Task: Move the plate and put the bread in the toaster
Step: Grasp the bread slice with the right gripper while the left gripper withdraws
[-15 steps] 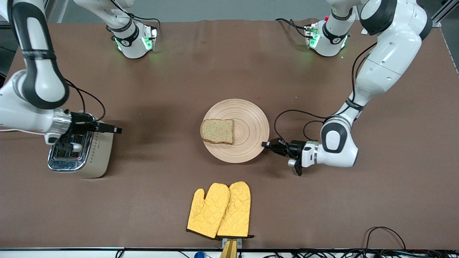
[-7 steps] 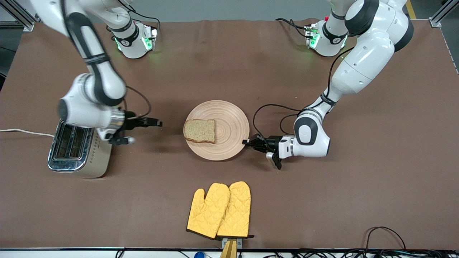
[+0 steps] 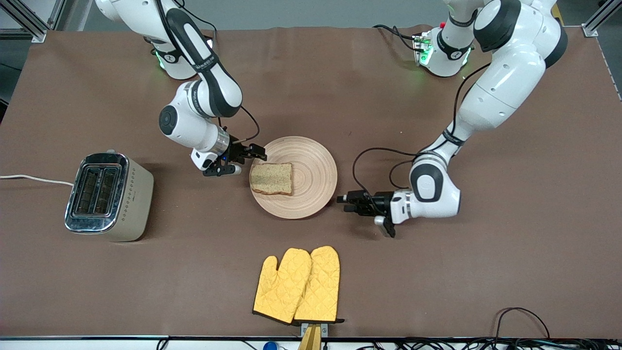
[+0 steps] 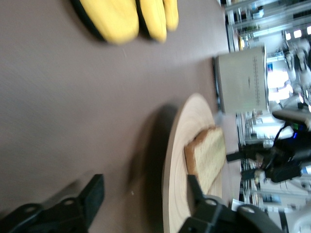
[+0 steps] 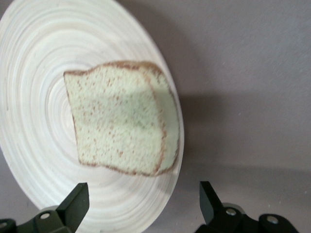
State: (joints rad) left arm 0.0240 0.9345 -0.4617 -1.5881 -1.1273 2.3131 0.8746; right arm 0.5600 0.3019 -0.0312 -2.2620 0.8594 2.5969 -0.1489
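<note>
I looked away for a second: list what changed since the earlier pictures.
The plate with the bread slid toward the toaster. The left gripper released its rim and backed off. The right gripper swung from the toaster to the bread, open. Toaster and mitts stayed.

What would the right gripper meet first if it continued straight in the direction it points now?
Most likely the square slice of brown bread on the round pale wooden plate: the open right gripper points at it from the rim, though its height is unclear.
</note>
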